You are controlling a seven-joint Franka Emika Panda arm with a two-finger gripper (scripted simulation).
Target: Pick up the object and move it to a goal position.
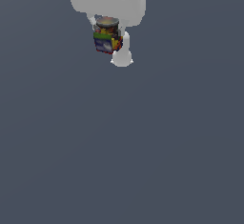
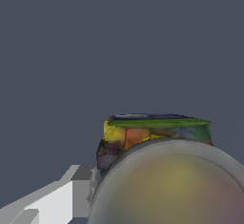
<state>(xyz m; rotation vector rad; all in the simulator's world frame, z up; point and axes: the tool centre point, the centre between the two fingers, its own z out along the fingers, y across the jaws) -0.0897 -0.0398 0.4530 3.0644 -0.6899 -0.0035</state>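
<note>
- Nearest the wrist camera: the can's [image 2: 171, 185] dull metallic round top, very close and filling the near part of that view; part of one pale finger [image 2: 62, 197] beside it.
- Behind the top, the label band shows green, yellow, red. The can looks tilted relative to the camera, not square to it.
- Exterior view: gripper [image 1: 108, 39] high in the frame, narrowed onto the can [image 1: 106, 37], a finger on either side of the label. Both fingertips end above the can's base.
- Can appears off the counter [image 1: 143, 161], held between the fingers; no contact below it can be seen.
- No goal marker visible in either view, so the remaining travel cannot be judged.
- Risk: the can sits askew in the grasp. A round metal wall on flat pads could rotate or slide during a fast carry.
- Risk: if grip pressure is light, the can may drop before reaching the goal.
- Far field: plain grey counter only.
</note>
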